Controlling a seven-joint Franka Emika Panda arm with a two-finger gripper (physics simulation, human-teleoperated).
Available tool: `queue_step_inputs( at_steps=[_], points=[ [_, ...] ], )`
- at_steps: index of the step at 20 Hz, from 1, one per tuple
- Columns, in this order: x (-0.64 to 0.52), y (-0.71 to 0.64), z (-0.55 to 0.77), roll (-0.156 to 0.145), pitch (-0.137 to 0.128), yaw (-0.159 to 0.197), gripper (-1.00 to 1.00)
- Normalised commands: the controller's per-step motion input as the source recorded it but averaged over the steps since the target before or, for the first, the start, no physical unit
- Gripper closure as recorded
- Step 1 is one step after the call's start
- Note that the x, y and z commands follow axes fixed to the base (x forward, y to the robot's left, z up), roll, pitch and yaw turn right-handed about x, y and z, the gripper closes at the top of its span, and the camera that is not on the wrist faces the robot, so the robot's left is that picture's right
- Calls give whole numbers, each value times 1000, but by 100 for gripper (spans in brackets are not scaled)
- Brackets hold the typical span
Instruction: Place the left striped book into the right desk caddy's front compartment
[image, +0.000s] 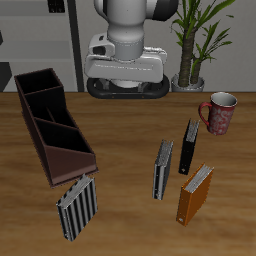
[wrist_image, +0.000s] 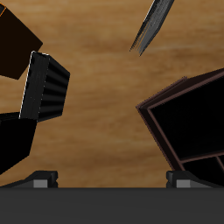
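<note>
The left striped book (image: 163, 168) is slim, with narrow black-and-grey stripes, and stands on the table between the caddy and the orange book. It also shows in the wrist view (wrist_image: 44, 87). The right desk caddy (image: 50, 122) is a long maroon-brown open box with dividers, and its corner shows in the wrist view (wrist_image: 188, 122). My gripper (image: 128, 90) hangs high near the table's back, apart from both. In the wrist view the gripper (wrist_image: 112, 180) has its jaws wide apart and empty.
A wider striped book (image: 77, 205) stands by the caddy's front end. An orange book (image: 196, 192) and a black book (image: 190, 147) stand beside the slim one. A red mug (image: 218, 112) and a potted plant (image: 195, 45) are farther back.
</note>
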Motion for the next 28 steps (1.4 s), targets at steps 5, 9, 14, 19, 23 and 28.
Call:
queue_step_inputs(
  at_steps=[5,9,14,19,23,28],
  points=[
    [229,138,99,-36,-23,1,-100],
    [227,188,8,-24,-12,3,-100],
    [286,370,-33,-9,0,13,-100],
    [247,379,-26,7,-6,-12,-100],
    [143,213,-57,-2,-10,0,-100],
    [158,220,-77,19,5,10,-100]
  ],
)
